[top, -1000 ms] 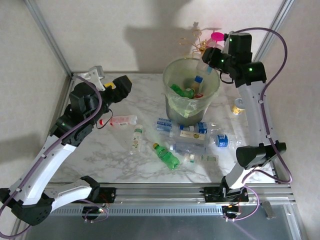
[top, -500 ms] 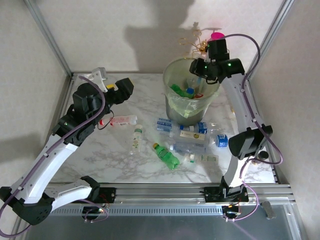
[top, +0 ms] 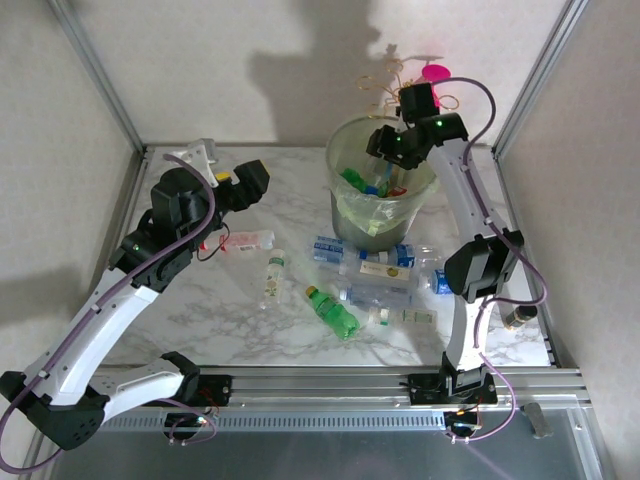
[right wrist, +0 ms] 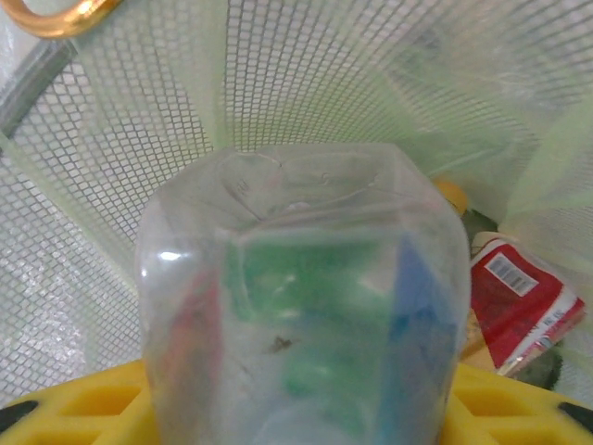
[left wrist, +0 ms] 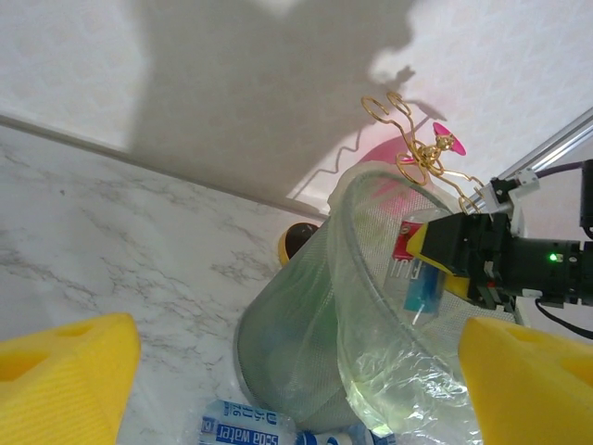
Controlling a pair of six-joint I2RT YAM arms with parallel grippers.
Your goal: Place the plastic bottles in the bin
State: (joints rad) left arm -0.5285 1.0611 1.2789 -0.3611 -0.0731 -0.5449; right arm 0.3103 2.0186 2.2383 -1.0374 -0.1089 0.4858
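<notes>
The bin point(top: 350, 218) is a pale green mesh bucket with a plastic liner, standing at the back middle of the marble table. My right gripper point(top: 386, 158) hangs over its rim, letting go of a clear plastic bottle point(right wrist: 298, 306) with a red and blue label point(left wrist: 420, 278), which is down inside the bin's mouth. Green and red-labelled bottles point(top: 362, 181) lie in the bin. Several more bottles lie on the table in front: blue-labelled ones point(top: 330, 248), a green one point(top: 333, 311) and a red-labelled one point(top: 246, 240). My left gripper point(top: 247, 184) hovers open at the left, holding nothing.
A pink-and-gold wire ornament point(top: 405, 75) stands behind the bin against the back wall. Metal frame posts point(top: 100, 75) rise at both back corners. Bare marble point(top: 200, 310) lies front left.
My right arm swung left from beside the bin to over its rim, lowering the clear bottle into the bin's mouth. The left arm barely moved.
</notes>
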